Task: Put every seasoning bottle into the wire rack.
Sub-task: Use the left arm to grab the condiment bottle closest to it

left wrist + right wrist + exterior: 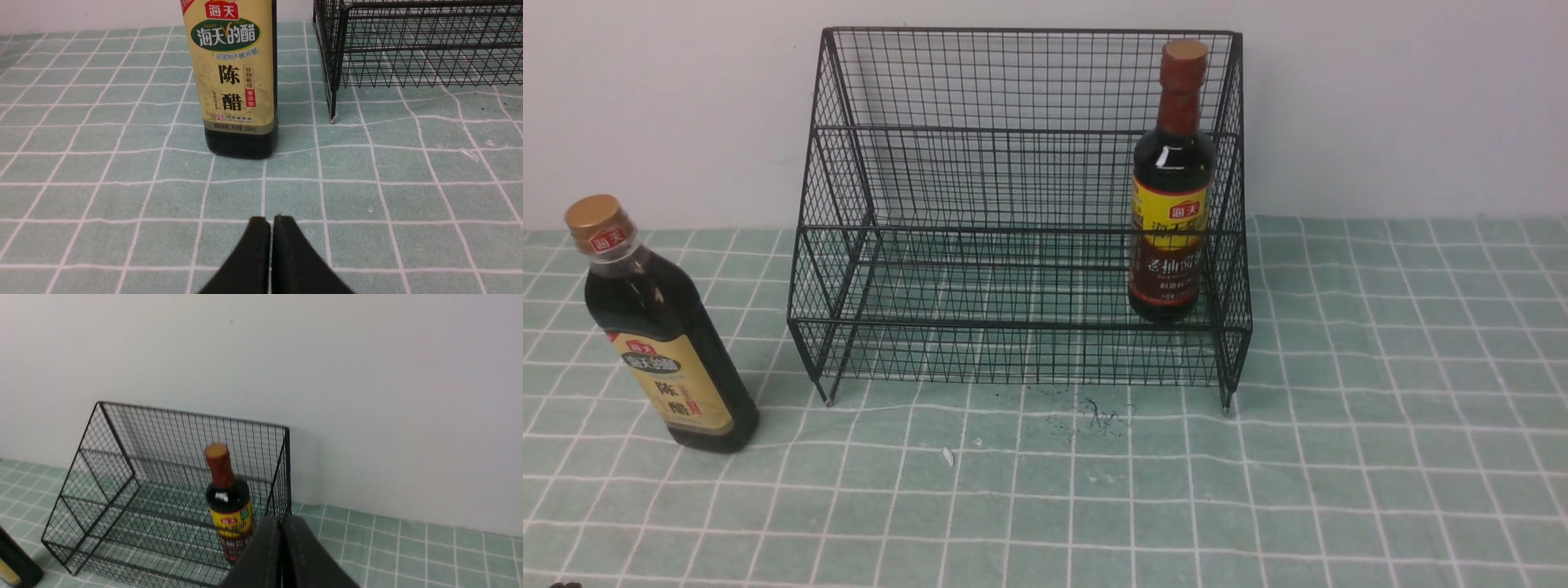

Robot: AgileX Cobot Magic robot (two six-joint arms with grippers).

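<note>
The black wire rack (1021, 131) stands against the wall. Inside its lower tier, at the right end, the brown-red-capped seasoning bottle (1170, 184) stands upright; the right wrist view shows this bottle (226, 498) in front of the back mesh of the rack (122, 457). The gold-capped bottle with the beige label (658, 331) stands on the cloth left of the rack. In the left wrist view that bottle (237, 77) is a short way ahead of my left gripper (271, 220), which is shut and empty. My right gripper (281, 522) is shut on nothing, raised and drawn back from the rack's right end.
A green checked cloth (1380, 425) covers the table up to the pale wall. A small white scrap (947, 456) and dark specks (1094, 416) lie in front of the rack. Neither arm shows in the front view.
</note>
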